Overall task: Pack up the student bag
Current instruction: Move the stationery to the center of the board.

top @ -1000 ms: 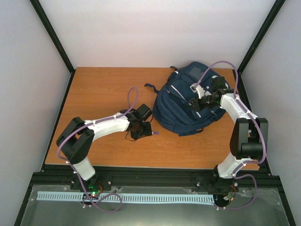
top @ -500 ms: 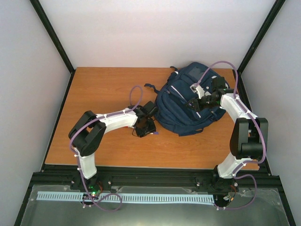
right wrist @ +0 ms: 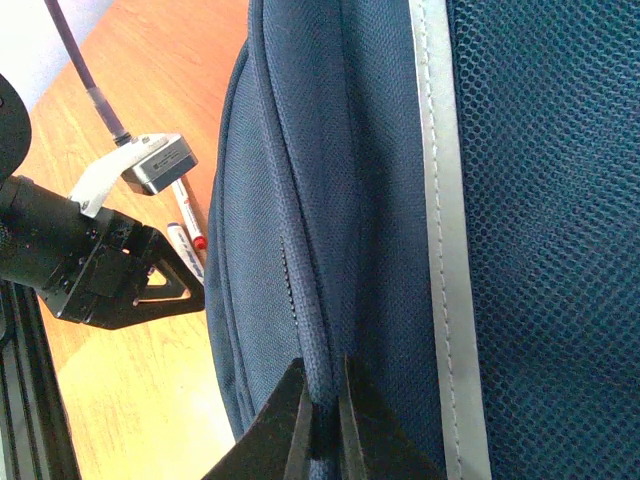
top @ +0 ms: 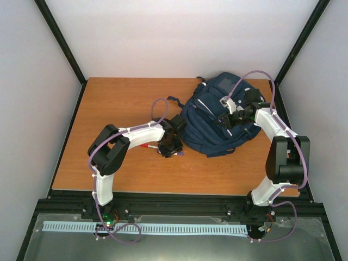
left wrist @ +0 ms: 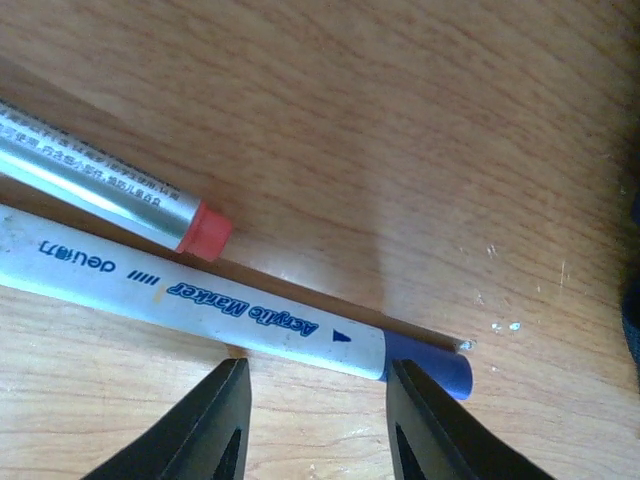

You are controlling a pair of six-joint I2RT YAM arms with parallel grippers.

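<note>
The navy student bag (top: pixel 209 122) lies on the right half of the table and fills the right wrist view (right wrist: pixel 350 200). My right gripper (top: pixel 225 119) is shut on a raised fabric seam beside the bag's zip (right wrist: pixel 322 385). My left gripper (top: pixel 169 145) hovers low over the table just left of the bag, open and empty (left wrist: pixel 315 375). A white acrylic marker with a blue cap (left wrist: pixel 200 295) lies just beyond its fingertips. A silver pen with a red end (left wrist: pixel 100 175) lies beside the marker.
The wooden table (top: pixel 119 103) ends at black frame posts and white walls. The left gripper's camera and body (right wrist: pixel 130 285) sit close to the bag's left side. A dark bag strap (top: pixel 173 100) trails off the bag's upper left.
My left arm has swung right toward the bag, and its gripper now sits over the marker and pen. The right arm and the bag have not moved.
</note>
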